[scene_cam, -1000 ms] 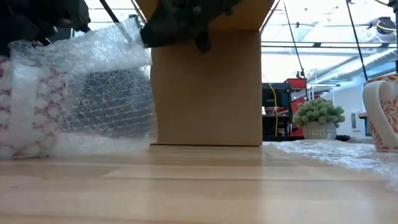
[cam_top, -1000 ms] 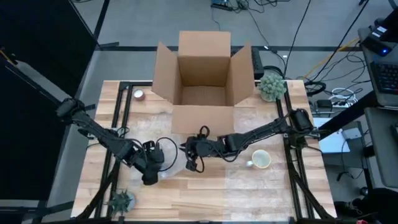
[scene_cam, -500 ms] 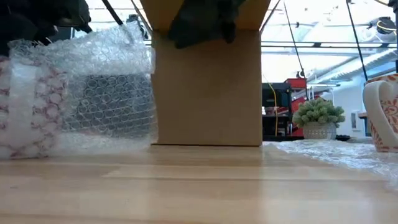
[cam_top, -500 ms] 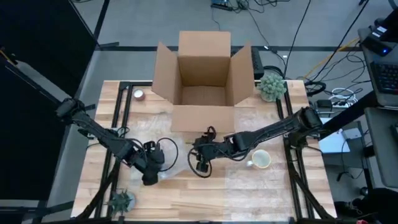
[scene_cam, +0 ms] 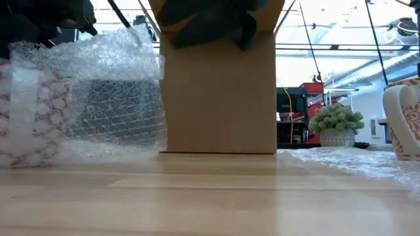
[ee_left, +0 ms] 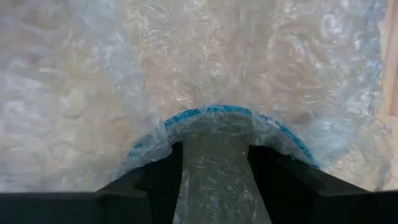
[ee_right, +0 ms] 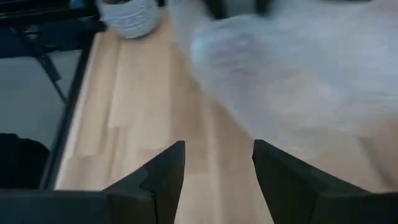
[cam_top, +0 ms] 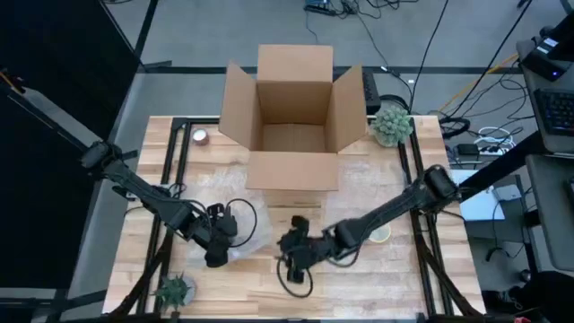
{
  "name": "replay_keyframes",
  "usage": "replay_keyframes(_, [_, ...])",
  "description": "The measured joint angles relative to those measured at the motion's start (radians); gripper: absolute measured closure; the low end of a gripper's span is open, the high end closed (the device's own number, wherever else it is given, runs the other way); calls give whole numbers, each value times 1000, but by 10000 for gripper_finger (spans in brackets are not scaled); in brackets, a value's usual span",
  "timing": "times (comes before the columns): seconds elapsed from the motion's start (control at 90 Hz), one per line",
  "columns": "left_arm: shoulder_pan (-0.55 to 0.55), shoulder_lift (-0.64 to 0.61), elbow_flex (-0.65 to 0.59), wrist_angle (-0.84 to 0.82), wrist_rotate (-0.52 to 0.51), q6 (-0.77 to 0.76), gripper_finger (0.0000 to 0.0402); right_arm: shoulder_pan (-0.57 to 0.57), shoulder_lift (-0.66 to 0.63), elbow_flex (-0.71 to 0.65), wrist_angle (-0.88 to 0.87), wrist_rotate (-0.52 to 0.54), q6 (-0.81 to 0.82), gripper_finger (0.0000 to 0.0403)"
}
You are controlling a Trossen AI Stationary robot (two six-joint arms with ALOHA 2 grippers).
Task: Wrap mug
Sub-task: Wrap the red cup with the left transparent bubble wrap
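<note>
A mug with a red pattern [scene_cam: 29, 111] stands near the table's left inside a clear bubble wrap sheet [scene_cam: 118, 98]. Its blue rim [ee_left: 208, 112] shows through the wrap in the left wrist view. My left gripper [cam_top: 218, 249] is open over it from above. The wrap's loose end stands up toward the table's middle. My right gripper [cam_top: 294, 256] hovers open near the front edge, clear of the wrap, with bare wood between its fingers [ee_right: 165, 174]. A second mug [scene_cam: 403, 121] rests on another wrap sheet at the right, half hidden under my right arm in the high view. My left gripper holds its two fingers apart over the wrapped mug's opening, just in front of the mug's blue rim. The fingers come from above. The wrapped mug stands on the table. Whether the fingers hold the mug's wall under the wrap cannot be told.
An open cardboard box [cam_top: 294, 117] stands at the far middle. A potted plant [cam_top: 392, 123] sits at the far right, a small plant [cam_top: 176, 290] at the near left corner, and a small round object [cam_top: 200, 136] at the far left.
My right gripper has drawn away from the wrap's upstanding loose end, going toward the table's near edge and a little right. The wrap stays standing where it was. My left gripper and the wrapped mug have kept still.
</note>
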Motion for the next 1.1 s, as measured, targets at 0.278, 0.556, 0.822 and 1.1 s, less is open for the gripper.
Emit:
replay_keyframes(0.278, [0, 1, 0, 2, -4, -2, 221, 17, 172, 0, 264, 203, -31, 229])
replay_keyframes(0.556, [0, 1, 0, 3, -12, -3, 221, 16, 221, 0, 481, 311, -63, 229])
replay_keyframes(0.822, [0, 1, 0, 3, -14, -4, 221, 97, 223, 0, 420, 262, 10, 229])
replay_keyframes(1.1, [0, 1, 0, 5, -18, -7, 221, 74, 279, 54, 575, 313, -90, 229])
